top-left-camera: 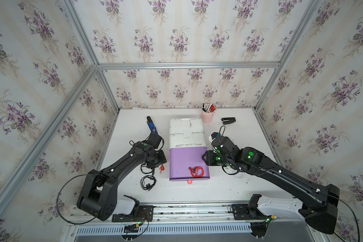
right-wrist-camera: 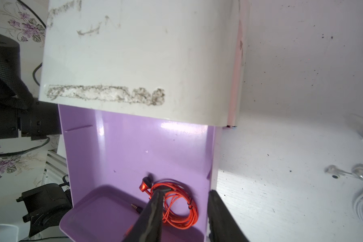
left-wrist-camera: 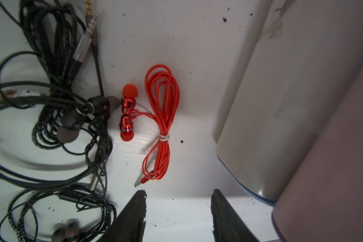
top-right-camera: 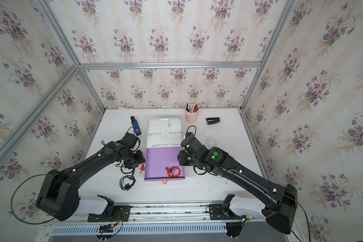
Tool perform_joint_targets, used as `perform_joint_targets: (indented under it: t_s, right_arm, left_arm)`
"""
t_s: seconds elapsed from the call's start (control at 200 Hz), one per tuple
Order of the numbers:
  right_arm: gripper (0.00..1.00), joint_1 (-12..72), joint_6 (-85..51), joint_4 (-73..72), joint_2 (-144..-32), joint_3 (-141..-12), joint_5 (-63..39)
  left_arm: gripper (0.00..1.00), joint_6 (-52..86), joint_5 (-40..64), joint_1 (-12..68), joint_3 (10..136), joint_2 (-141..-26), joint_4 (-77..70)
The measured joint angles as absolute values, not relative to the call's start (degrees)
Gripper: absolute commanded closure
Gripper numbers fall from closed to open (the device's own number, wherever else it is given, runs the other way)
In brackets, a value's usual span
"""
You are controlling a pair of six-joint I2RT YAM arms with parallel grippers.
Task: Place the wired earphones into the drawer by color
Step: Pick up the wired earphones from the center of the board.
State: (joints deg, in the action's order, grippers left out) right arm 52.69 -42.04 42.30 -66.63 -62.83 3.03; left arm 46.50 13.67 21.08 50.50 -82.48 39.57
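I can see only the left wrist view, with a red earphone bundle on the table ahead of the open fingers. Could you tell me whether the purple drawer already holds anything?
Observer: Yes, a second set of red earphones lies coiled in the open purple drawer, near its front corner on the robot's right.
Operator: Thank you. Where is the other arm at the moment?
Observer: The right gripper is open and holds nothing. It is at the drawer's right wall, with one finger over that coil.
Operator: Are there any white ones out as well?
Observer: Yes, white earphones lie on the table, to the right of the drawer unit.
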Motion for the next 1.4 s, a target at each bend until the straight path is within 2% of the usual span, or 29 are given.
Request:
perform_joint_targets:
  t_s: [0.34,0.45,0.829,1.004,1.404]
  right_arm:
    - [0.61,52.7,-42.0,42.2,-65.6,-61.4,3.0]
    - [0.61,52.6,-42.0,42.3,-65.6,-61.2,3.0]
    - [0.62,52.5,-42.1,42.2,-65.5,-61.0,3.0]
    - [0.62,52.5,-42.2,42.2,-65.3,-60.7,3.0]
    - [0.62,52.5,-42.3,42.2,-65.1,-60.6,3.2]
  left_arm:
    - [0.50,46.2,12.6,21.1,50.3,-91.3,35.5]
    - [0.53,45.8,12.4,21.1,50.5,-92.8,34.9]
    - [0.83,44.1,10.5,21.1,50.9,-93.5,35.2]
    - [0.91,42.7,10.2,21.1,50.5,-90.8,35.7]
    - [0.92,39.0,10.0,21.1,57.3,-72.4,47.6]
